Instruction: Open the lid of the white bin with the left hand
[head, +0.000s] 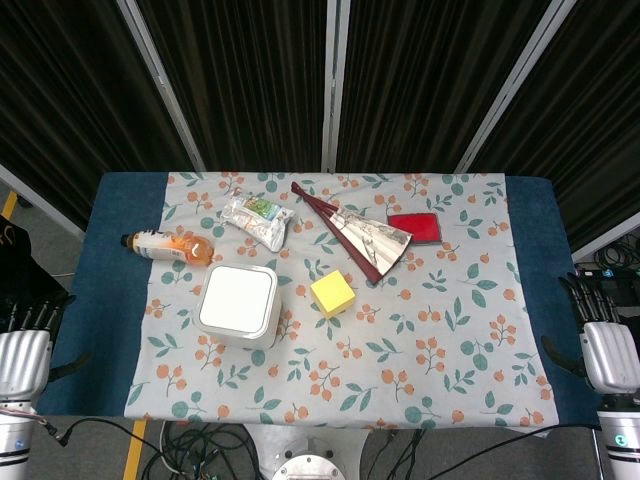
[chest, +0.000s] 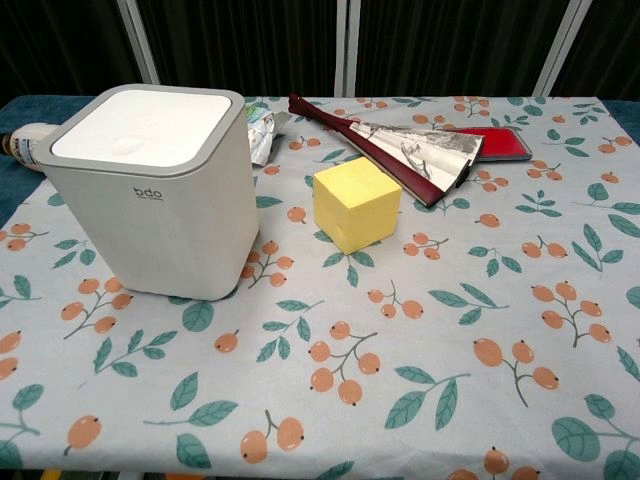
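Observation:
The white bin (head: 237, 305) stands on the floral cloth left of the table's middle, its flat lid (chest: 140, 126) down. In the chest view the bin (chest: 155, 195) fills the upper left. My left hand (head: 25, 345) hangs off the table's left edge, well left of the bin, its dark fingers pointing up and apart, holding nothing. At the right edge my right hand (head: 603, 335) stays in the same pose, empty. Neither hand shows in the chest view.
A yellow cube (head: 333, 292) sits just right of the bin. Behind lie an orange drink bottle (head: 170, 245), a silver snack pouch (head: 257, 220), a half-folded fan (head: 355, 232) and a flat red case (head: 415, 226). Cables trail below the table's front edge.

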